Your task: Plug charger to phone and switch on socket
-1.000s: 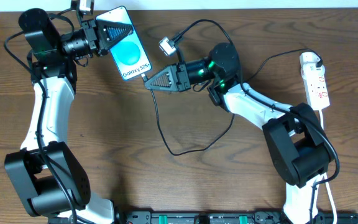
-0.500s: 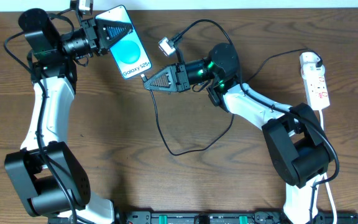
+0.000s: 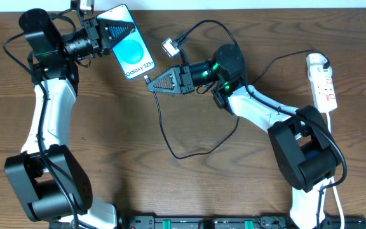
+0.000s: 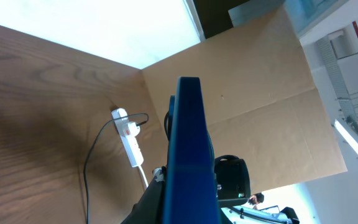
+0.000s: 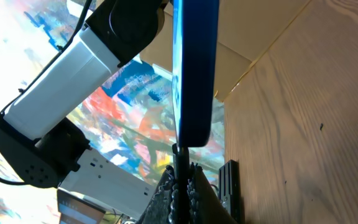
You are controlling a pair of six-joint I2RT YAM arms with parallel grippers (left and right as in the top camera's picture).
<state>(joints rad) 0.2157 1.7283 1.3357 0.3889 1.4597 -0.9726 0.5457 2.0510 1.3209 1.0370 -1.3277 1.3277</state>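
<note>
Dark wood tabletop fills the overhead view, where the left gripper (image 3: 129,30) is clenched on the phone (image 3: 135,57), held up at the far left with its bright blue screen and dark "Galaxy S25" lettering showing. The right gripper (image 3: 152,84) pinches the charger (image 3: 182,156) at its small tip, just short of the phone's lower edge; the thin black cable loops across the table. The socket (image 3: 323,79) lies at the right edge. From the left wrist the phone (image 4: 190,162) is only a dark blue slab, edge-on, with the socket (image 4: 129,138) far beyond it. From the right wrist the charger's tip (image 5: 180,158) is just short of the phone's bottom end (image 5: 194,74), not seated.
</note>
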